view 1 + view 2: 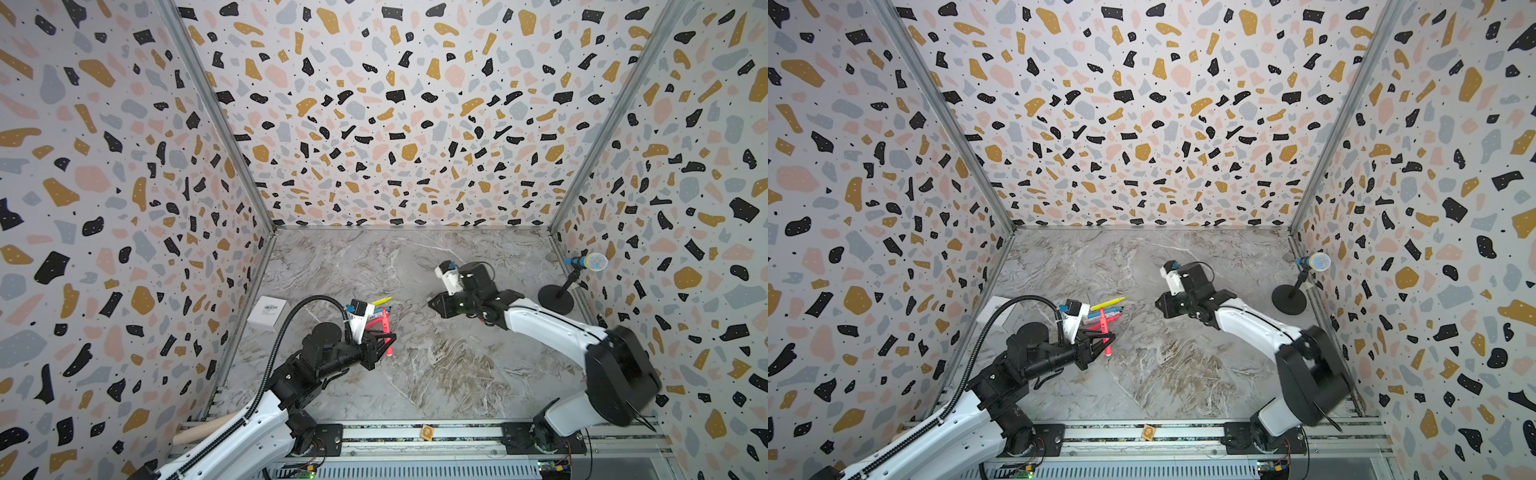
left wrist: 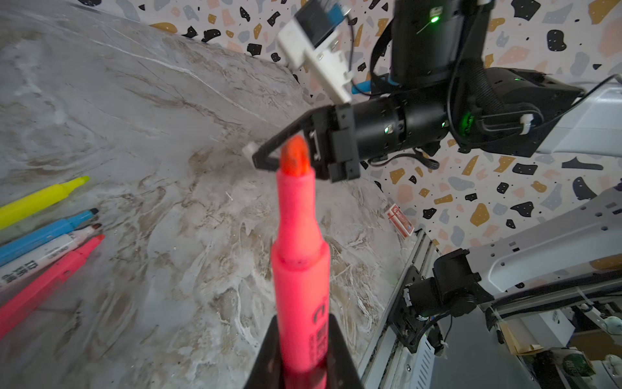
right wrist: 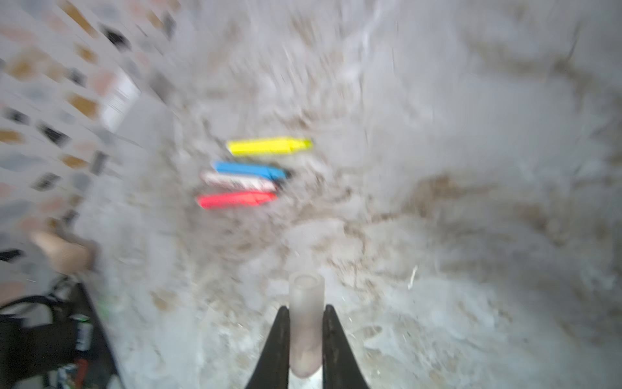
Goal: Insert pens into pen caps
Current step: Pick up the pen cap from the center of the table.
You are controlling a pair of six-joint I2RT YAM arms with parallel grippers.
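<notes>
**Pen in my left, cap in my right**

My left gripper [image 2: 300,325] is clamped tight on a bright pink highlighter [image 2: 299,256]. The jaws pinch the printed barrel low down, and the bare orange chisel tip [image 2: 295,155] sticks out past them. In both top views this pen [image 1: 389,348] [image 1: 1107,349] sits on the side of the yellow highlighter [image 1: 381,300] that faces my base, beyond the other loose pens.

My right gripper [image 3: 306,308] is closed on a translucent pen cap [image 3: 306,291], a short frosted tube gripped between the two black fingers with its open mouth pointing away from the wrist. That wrist view is badly smeared, so I cannot make out finer detail on the cap. In a top view this gripper [image 1: 432,303] is off to my right of the yellow highlighter, clear of it. In the left wrist view its tip [image 2: 259,156] lies just past the held pen's tip.

On the marble tabletop [image 1: 436,374], three more pens lie in a row just beside the yellow highlighter, on its base-facing side. First comes a light blue marker [image 2: 47,232], then a white-barrelled marker [image 2: 43,256] with print, then a second pink highlighter [image 2: 47,283]. All four tips are uncapped and point the same way.
</notes>
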